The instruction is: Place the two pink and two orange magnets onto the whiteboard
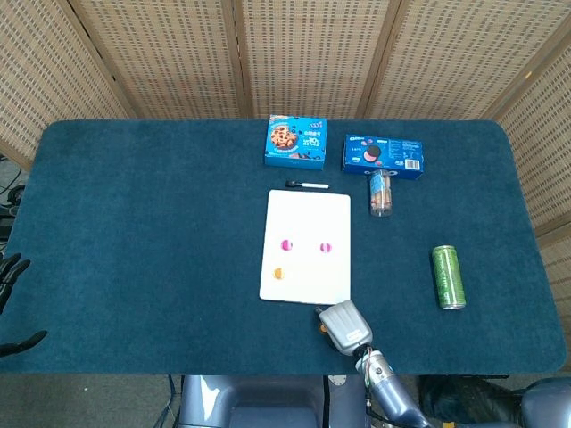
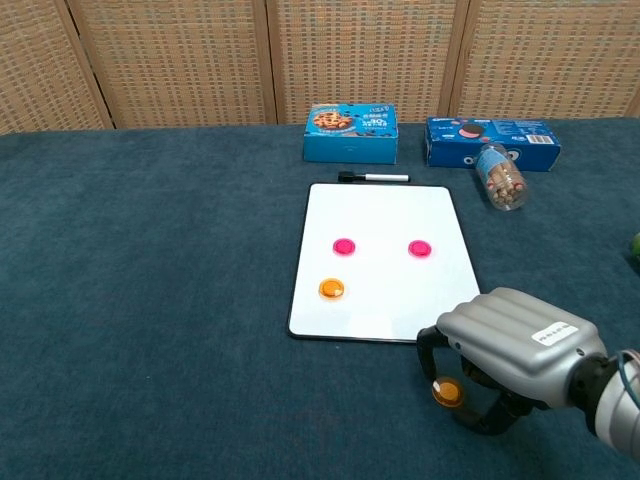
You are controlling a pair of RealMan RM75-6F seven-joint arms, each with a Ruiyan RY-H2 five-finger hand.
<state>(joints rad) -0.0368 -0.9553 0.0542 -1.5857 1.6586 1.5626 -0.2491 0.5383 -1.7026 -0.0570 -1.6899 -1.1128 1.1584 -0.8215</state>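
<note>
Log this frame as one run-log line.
board: two pink, one orange on | right hand: around last orange magnet, off board | left hand: idle

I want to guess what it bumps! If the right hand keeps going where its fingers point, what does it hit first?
Probably the small round orange magnet on the cloth, right under the right hand.

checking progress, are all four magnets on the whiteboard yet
No, only three sit on the whiteboard; the second orange magnet is off it on the cloth, under the right hand.
</note>
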